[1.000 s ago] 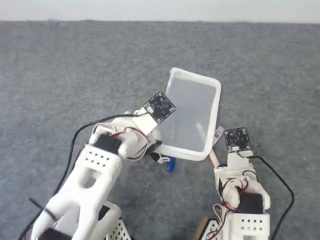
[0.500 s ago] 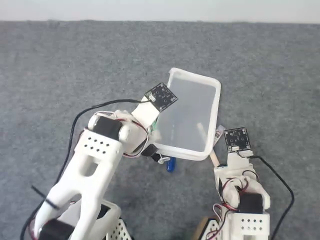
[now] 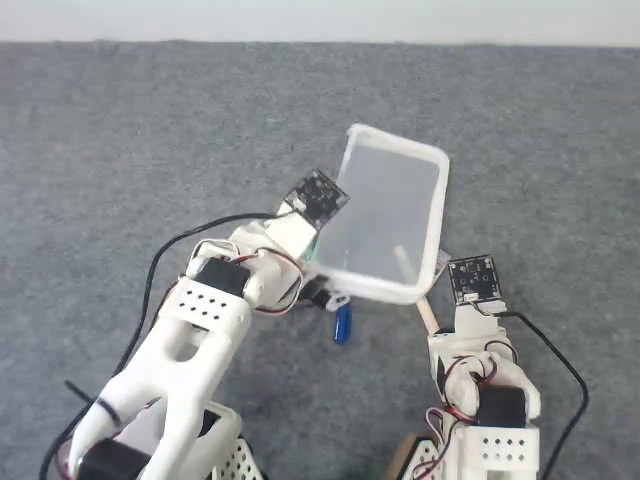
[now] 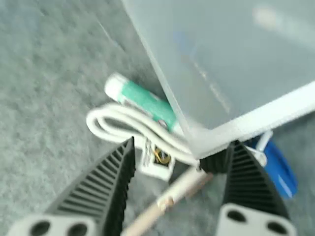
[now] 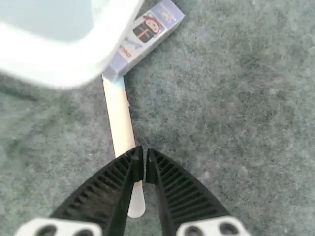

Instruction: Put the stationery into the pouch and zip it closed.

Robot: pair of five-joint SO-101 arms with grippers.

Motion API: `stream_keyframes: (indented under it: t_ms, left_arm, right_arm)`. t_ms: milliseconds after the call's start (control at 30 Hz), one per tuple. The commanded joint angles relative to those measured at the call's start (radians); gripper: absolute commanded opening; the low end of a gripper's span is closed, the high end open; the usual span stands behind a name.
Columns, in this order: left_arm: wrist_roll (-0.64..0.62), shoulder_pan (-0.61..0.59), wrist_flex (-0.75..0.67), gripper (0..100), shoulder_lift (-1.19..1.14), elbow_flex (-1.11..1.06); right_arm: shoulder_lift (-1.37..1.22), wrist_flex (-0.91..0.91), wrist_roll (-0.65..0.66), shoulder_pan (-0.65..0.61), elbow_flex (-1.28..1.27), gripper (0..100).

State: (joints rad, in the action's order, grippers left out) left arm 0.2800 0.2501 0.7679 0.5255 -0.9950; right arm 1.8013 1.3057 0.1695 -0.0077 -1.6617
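Note:
The translucent pouch [image 3: 390, 215] with a white rim lies tilted in the middle of the grey table. My left gripper [image 4: 182, 145] is open at its near left corner, and the pouch's corner [image 4: 216, 132] sits between the fingers, close to one of them. Under that corner lie a green and white tube [image 4: 142, 101], a white looped cord [image 4: 128, 125], a thin wooden stick [image 4: 172, 194] and a blue item [image 3: 342, 322]. My right gripper [image 5: 144, 155] is shut just above a cream flat stick [image 5: 120, 128]. A small printed eraser box [image 5: 145, 34] lies by the pouch's rim [image 5: 64, 61].
The right arm [image 3: 478, 380] stands at the near right and the left arm [image 3: 200, 330] at the near left. Grey carpet-like table surface [image 3: 120, 150] stretches open to the left, right and far side of the pouch.
The pouch has shifted to the right and away, tilting more. The left arm's wrist swung with it, uncovering more of the blue item. The right arm has kept still.

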Motion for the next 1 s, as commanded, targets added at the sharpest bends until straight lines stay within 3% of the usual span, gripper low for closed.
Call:
stream_keyframes:
  t_ms: [0,200,400,567,733,967]
  left_arm:
    - [-0.055,0.003,-0.104,27,0.044,0.015]
    - [-0.118,-0.006,-0.178,27,0.044,0.045]
    - [-0.166,-0.127,0.069,27,0.046,0.251]
    - [-0.157,-0.183,0.189,27,0.015,0.334]
    - [-0.078,-0.181,0.292,27,-0.204,0.438]
    - [0.239,-0.163,0.394,27,-0.509,0.598]
  right_arm:
    - [0.018,-0.005,-0.002,-0.001,-0.021,0.6]
    - [0.018,-0.005,-0.002,-0.001,-0.021,0.6]
    - [0.018,-0.005,0.0,0.001,-0.021,0.6]
    - [0.018,-0.005,0.0,0.001,-0.021,0.6]
    - [0.018,-0.005,0.0,0.001,-0.021,0.6]
    - [0.018,-0.005,0.0,0.001,-0.021,0.6]
